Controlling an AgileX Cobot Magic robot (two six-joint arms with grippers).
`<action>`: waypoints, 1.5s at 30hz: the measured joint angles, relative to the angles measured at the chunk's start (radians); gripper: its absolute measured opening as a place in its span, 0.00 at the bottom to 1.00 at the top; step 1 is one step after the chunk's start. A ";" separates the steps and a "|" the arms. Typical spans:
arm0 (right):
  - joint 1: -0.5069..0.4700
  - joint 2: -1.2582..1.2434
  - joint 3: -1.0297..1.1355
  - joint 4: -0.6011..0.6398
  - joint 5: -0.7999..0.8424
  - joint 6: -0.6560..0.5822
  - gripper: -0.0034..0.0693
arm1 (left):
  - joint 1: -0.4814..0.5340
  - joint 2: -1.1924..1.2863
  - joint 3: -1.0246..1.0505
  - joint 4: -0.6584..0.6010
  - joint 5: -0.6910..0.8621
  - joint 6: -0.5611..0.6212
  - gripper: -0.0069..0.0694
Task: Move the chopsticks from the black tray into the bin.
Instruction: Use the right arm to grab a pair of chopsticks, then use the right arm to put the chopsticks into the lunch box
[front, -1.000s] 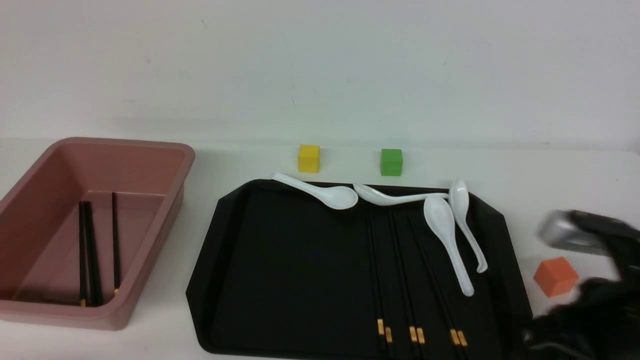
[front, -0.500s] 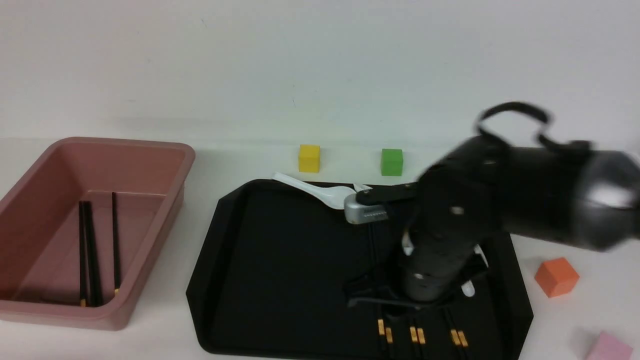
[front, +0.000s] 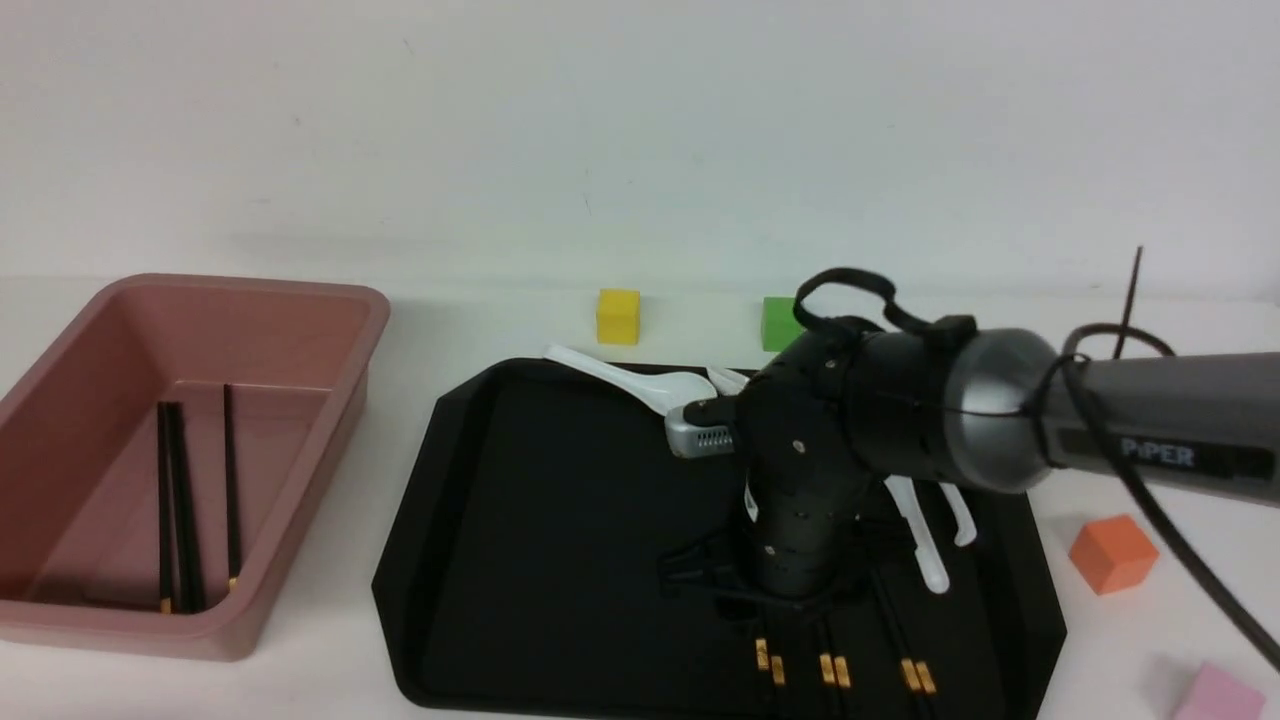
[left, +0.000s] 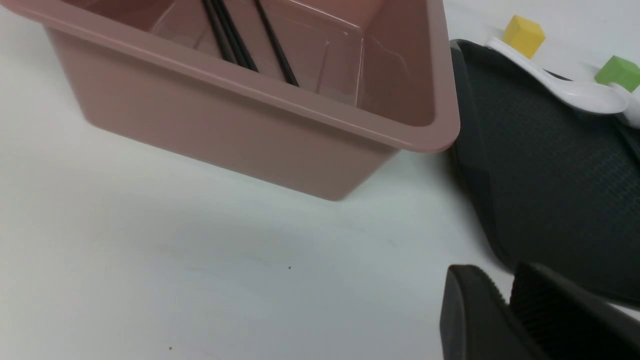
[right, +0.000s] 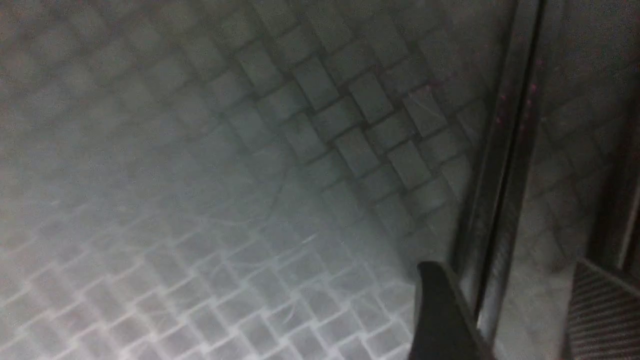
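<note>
The black tray (front: 560, 520) holds three pairs of black chopsticks (front: 833, 668) with gold bands near the front rim. My right gripper (front: 785, 598) points down over the leftmost pairs, low above the tray. In the right wrist view it (right: 505, 280) is open, with one pair of chopsticks (right: 505, 165) between the fingers, close to one fingertip (right: 435, 300), on the tray floor (right: 250, 150). The pink bin (front: 370, 310) stands to the left with four chopsticks (front: 180, 500) inside. My left gripper (left: 505, 300) is slightly open and empty over the table, near the bin (left: 250, 90) and tray (left: 550, 175).
White spoons (front: 640, 385) lie along the tray's far edge and on its right side (front: 925, 540), partly under my right arm. A yellow cube (front: 618, 316) and a green cube (front: 775, 325) sit behind the tray. An orange cube (front: 1112, 552) and a pink cube (front: 1220, 695) sit to its right.
My right arm has swung in from the right edge over the tray and come down onto the chopsticks, shifting slightly left in the last half second. The bin's contents are unchanged.
</note>
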 joint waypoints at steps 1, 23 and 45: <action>0.000 0.010 0.000 0.000 -0.003 0.001 0.53 | 0.000 0.000 0.000 0.000 0.000 0.000 0.27; -0.001 -0.027 -0.009 0.020 0.119 -0.079 0.24 | 0.000 0.000 0.000 0.000 0.000 0.000 0.28; 0.022 -0.170 -0.248 0.913 -0.093 -0.866 0.24 | 0.000 0.000 0.000 0.000 0.000 0.000 0.28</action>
